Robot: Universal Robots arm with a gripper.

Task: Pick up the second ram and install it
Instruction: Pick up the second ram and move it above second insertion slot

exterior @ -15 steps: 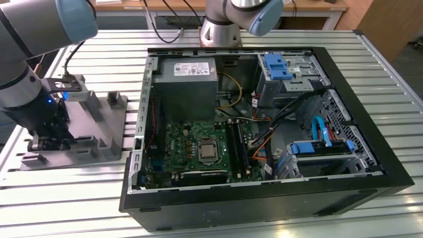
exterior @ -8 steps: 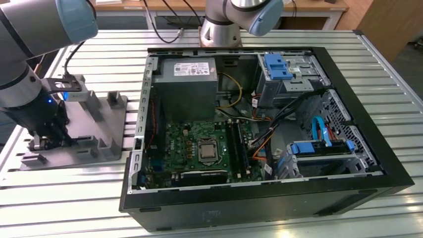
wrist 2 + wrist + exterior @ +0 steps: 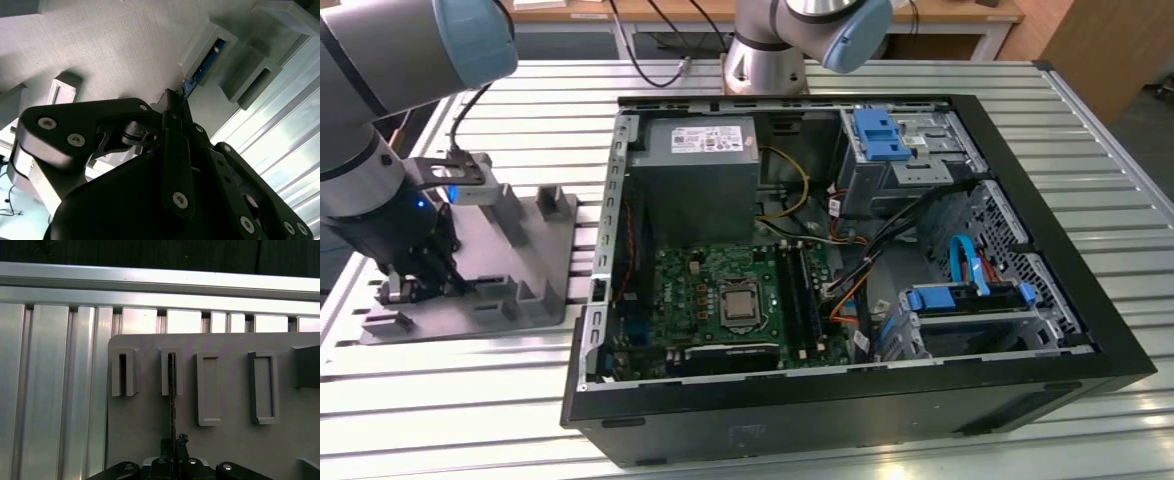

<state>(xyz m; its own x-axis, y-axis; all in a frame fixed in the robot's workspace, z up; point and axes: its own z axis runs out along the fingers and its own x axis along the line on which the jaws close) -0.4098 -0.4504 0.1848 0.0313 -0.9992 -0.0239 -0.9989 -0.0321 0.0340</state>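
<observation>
Standing in a slot of the grey holder (image 3: 140, 430), the second memory stick (image 3: 172, 405) is clamped by the narrowed gripper (image 3: 173, 444); lifting it and fitting it into the computer (image 3: 881, 405), well apart, are yet to be done.

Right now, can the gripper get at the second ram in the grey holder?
Likely yes: the gripper looks closed on the second ram, which stands on edge in a slot of the grey holder; nothing blocks it.

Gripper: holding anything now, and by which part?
The second ram, pinched at the end nearest the gripper; its other end sits in a slot of the grey holder.
</observation>
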